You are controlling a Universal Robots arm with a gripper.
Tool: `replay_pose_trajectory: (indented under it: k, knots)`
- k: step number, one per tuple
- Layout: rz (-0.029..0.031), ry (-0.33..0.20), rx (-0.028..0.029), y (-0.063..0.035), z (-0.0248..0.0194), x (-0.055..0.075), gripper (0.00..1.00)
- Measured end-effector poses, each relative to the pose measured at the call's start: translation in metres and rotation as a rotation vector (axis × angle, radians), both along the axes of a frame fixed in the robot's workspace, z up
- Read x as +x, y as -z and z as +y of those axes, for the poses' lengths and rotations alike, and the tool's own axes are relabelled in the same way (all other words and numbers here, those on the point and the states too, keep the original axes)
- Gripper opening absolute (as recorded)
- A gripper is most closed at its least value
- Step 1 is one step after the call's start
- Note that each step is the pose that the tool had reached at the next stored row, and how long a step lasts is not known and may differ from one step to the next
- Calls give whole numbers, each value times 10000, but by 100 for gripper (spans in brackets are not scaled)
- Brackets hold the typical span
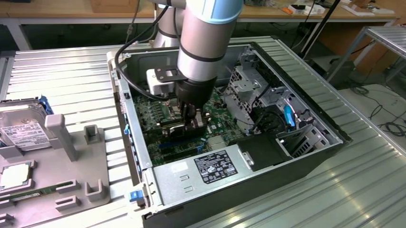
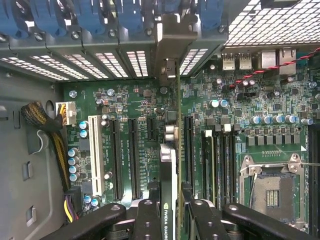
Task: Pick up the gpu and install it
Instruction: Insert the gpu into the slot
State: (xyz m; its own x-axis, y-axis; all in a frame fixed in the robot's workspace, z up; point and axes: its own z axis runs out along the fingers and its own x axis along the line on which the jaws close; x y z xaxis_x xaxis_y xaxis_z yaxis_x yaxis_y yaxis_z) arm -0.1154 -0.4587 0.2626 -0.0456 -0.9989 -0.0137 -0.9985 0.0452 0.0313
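The hand (image 2: 170,212) pinches the gpu (image 2: 172,165) on edge, deep inside the open computer case (image 1: 317,128), just above the motherboard (image 2: 125,100). Risk — if the card's edge misses its slot (image 2: 187,145) or the bracket catches the rear frame, pressing could bend it.

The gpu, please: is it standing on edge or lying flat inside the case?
On edge. In the wrist view the gpu appears as a thin strip between the pincer fingers, over the motherboard, bracket toward the rear slots.
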Motion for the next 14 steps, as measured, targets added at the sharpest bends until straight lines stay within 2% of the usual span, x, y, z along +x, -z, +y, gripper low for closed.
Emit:
replay_pose_trajectory:
  k: [14]
  knots:
    - [21, 0, -2, -23, 0, -13, 27]
